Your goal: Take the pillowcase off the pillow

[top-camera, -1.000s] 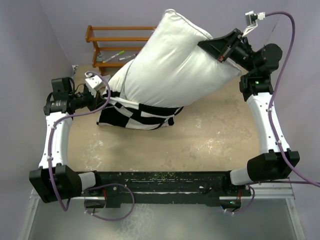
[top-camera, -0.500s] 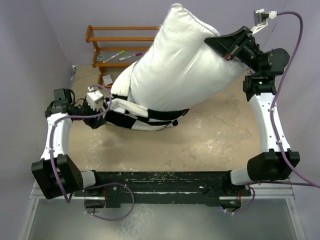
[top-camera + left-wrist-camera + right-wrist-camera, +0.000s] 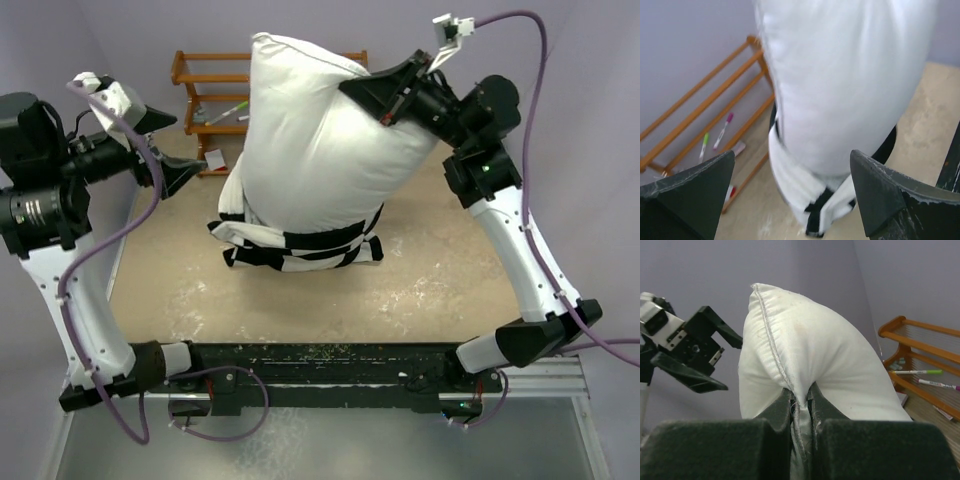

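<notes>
Task looks mostly done, not finished: pillow [image 3: 310, 140] stands upright, most of it bare, w/ the case [image 3: 300, 248] bunched in a ring round its bottom end, lying on the table [image 3: 420, 280]. The case is down to the last bit. What's left, I'd judge, is getting the pillow's low end clear of that ring, e.g. lift the pillow out, or pin the case & pull. R claw [image 3: 368, 100] is pinched tight on the pillow's edge seam near the top, holding it up. L claw [image 3: 190, 142] hangs wide, gripping nothing, off to the pillow's left, above the case & touching neither. Counts: 1 pillow, 1 case, 2 claws, 1 rack [image 3: 200, 75] at the back, 2 markers [image 3: 705, 145] on it for sure (green, pink). Other small bits by the rack are too blurred to call.
</notes>
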`<state>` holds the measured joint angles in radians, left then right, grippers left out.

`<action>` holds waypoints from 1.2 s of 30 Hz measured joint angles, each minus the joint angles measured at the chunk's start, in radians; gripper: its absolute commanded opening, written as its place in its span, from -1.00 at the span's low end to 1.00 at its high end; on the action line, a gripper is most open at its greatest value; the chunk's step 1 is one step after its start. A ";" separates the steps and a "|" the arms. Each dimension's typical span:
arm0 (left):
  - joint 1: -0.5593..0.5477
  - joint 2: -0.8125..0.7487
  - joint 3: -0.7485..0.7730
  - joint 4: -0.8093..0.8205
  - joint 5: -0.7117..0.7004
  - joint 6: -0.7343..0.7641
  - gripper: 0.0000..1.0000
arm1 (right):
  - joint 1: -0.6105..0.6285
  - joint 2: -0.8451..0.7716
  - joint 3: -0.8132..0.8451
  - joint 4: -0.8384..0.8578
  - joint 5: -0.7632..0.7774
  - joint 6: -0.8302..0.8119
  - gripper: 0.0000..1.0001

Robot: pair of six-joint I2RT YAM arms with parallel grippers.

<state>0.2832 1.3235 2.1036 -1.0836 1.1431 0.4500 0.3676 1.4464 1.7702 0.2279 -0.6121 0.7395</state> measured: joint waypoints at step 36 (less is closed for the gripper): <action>-0.274 0.074 -0.227 0.578 -0.204 -0.589 -1.00 | 0.117 -0.075 -0.130 -0.003 0.241 -0.104 0.80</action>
<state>0.0097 1.3975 1.8771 -0.5053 0.9390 -0.1390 0.4843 1.3716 1.6405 0.2245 -0.3714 0.6357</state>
